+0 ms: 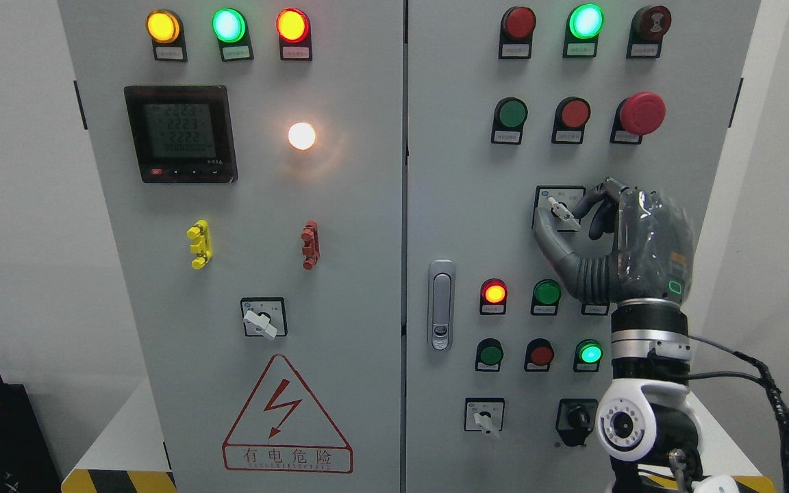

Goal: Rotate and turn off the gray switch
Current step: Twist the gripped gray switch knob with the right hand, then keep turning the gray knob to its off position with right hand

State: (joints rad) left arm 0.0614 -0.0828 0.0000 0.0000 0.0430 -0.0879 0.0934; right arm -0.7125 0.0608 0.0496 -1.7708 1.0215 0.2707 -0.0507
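The gray rotary switch [563, 213] sits on a black-framed plate on the right cabinet door, its small pale handle tilted up-left to down-right. My right hand [572, 216] rises from the lower right and closes on it: the thumb [546, 236] presses below-left of the handle, and the curled index finger [592, 196] meets it from the upper right. The palm and wrist hide the panel area right of the switch. My left arm does not show.
Lit and unlit round lamps and buttons surround the switch, with a red mushroom stop button [642, 113] above. Other rotary switches [264, 319] [484, 418] and a black knob [577, 415] sit lower. A door latch [441, 304] is left of the hand.
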